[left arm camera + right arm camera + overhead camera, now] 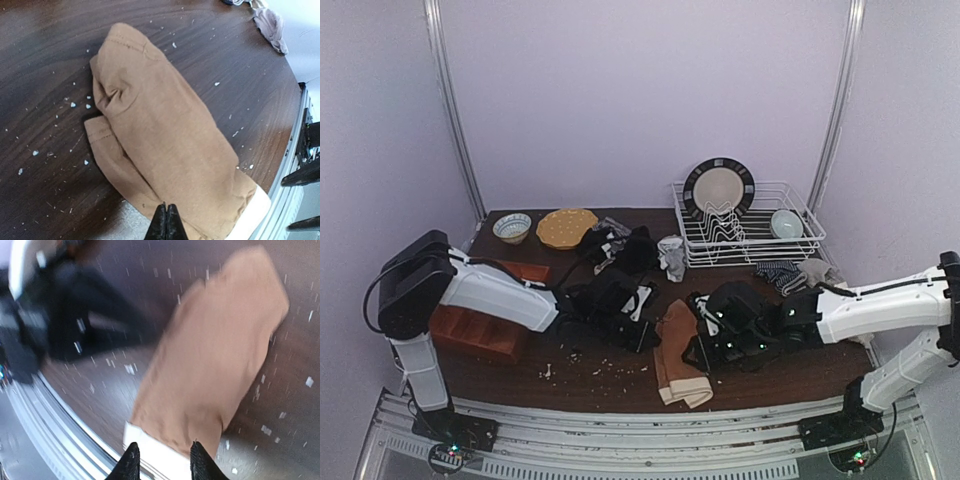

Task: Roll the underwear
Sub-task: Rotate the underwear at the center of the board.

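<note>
Many crumbs (73, 104) fleck the dark table (40, 60) between lilac walls (650, 90); left pincer (166, 222) closed, right pincer (163, 452) parted.

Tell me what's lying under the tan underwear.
The tan underwear lies on the dark wooden table, white crumbs scattered around it. A white band shows at one end. Anything beneath the cloth is covered; I cannot tell.

White arm shells (500, 295), black joints (415, 285), black cables (367, 300)

White dish rack (760, 252), patterned bowl (511, 227), yellow plate (566, 228)
</note>
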Tool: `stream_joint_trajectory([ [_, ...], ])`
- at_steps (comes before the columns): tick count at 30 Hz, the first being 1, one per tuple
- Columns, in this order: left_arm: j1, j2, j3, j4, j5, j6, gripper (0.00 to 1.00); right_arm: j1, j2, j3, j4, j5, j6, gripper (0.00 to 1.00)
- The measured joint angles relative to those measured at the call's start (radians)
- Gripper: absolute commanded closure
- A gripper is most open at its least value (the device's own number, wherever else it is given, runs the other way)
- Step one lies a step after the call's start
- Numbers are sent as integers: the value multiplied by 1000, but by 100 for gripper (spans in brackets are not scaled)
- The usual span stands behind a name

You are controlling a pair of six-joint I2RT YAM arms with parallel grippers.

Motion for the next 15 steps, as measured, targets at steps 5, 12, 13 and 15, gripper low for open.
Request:
stream_joint_trajectory([
  [5, 1, -71, -50, 6, -19, 0, 100, -98, 76, 136, 4, 8, -73, 69],
  [12, 1, -191, -214, 8, -64, -22, 81, -142, 221, 183, -13, 6, -155, 54],
  [13, 1, -208, -239, 10, -69, -26, 81, -137, 200, 155, -10, 0, -151, 52],
  [15, 1, -231, -277, 13, -71, -37, 82, -131, 138, 87, -2, -18, -128, 50],
])
